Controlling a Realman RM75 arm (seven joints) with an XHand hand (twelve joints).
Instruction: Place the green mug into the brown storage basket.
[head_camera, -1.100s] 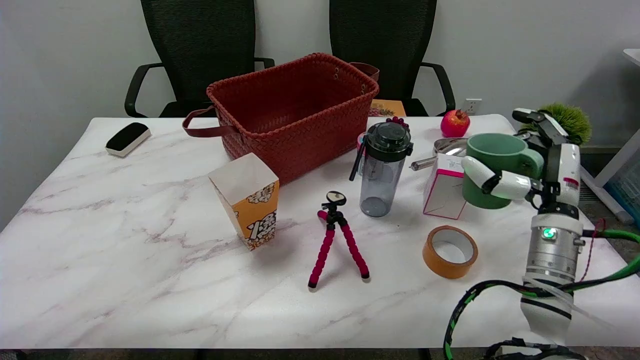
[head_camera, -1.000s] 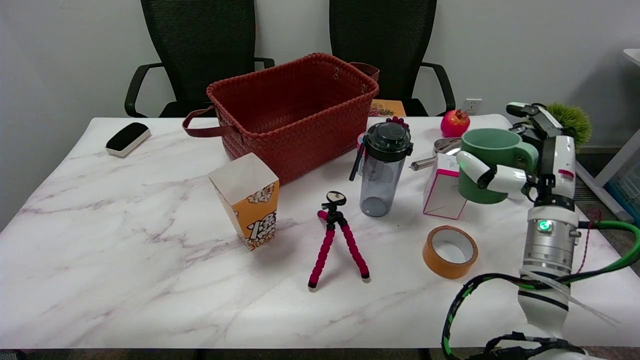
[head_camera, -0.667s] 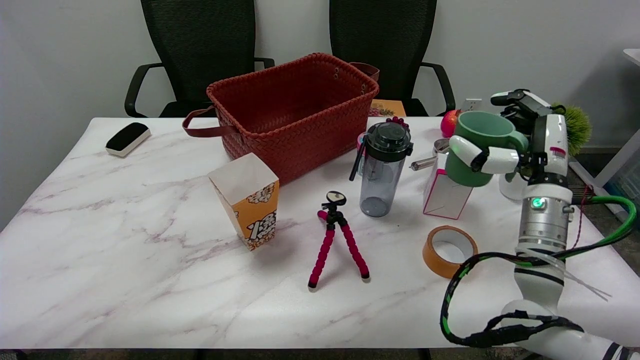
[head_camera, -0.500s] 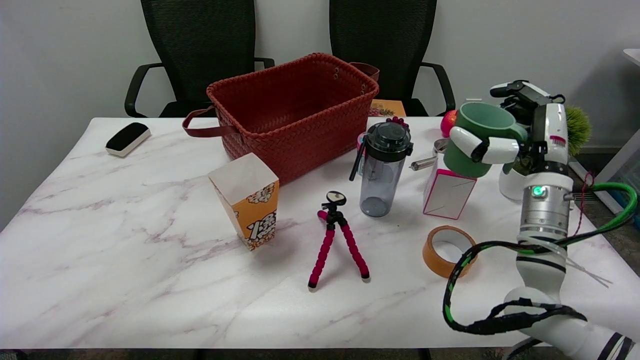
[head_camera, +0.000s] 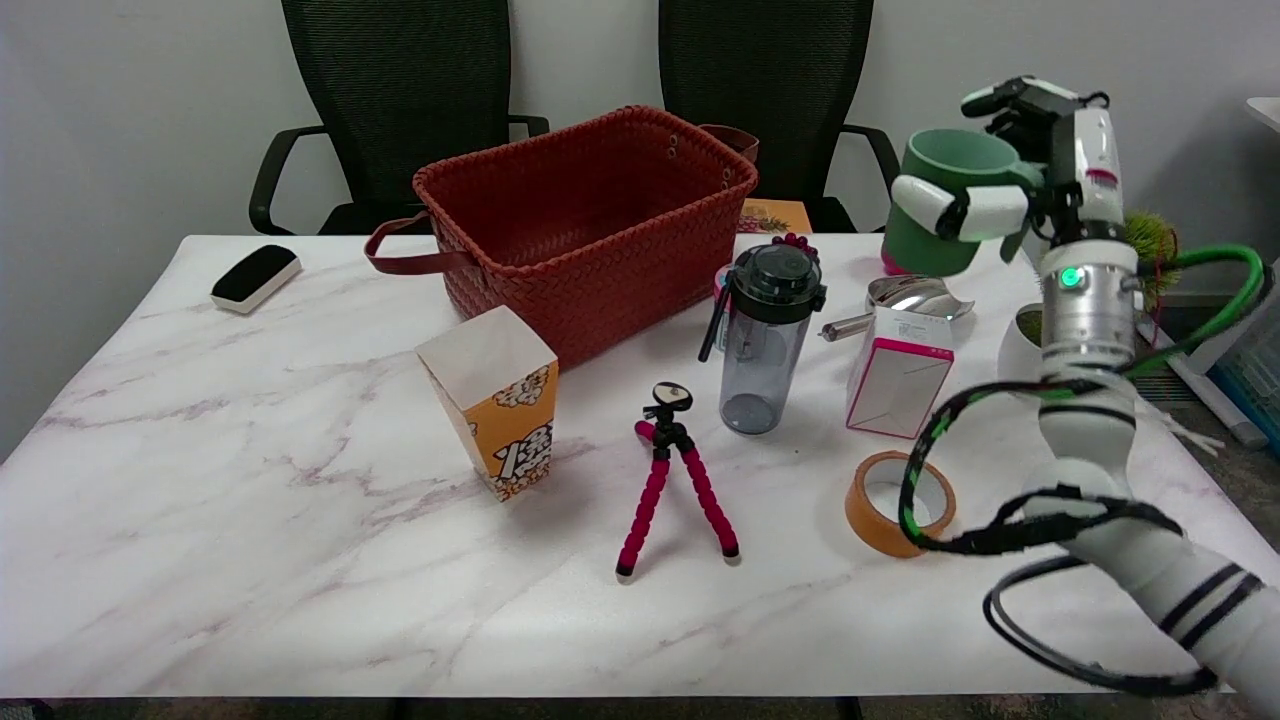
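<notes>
We've got the green mug (head_camera: 945, 215) wrapped in the right hand (head_camera: 1005, 185), fingers around its body, airborne right of the brown storage basket (head_camera: 590, 225). We should carry left, clear the water bottle (head_camera: 765, 335), keep upright, lower inside.

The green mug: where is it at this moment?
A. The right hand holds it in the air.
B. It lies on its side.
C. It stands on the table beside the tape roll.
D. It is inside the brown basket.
A: the right hand holds the green mug upright above the table, off to the right of the basket.
</notes>
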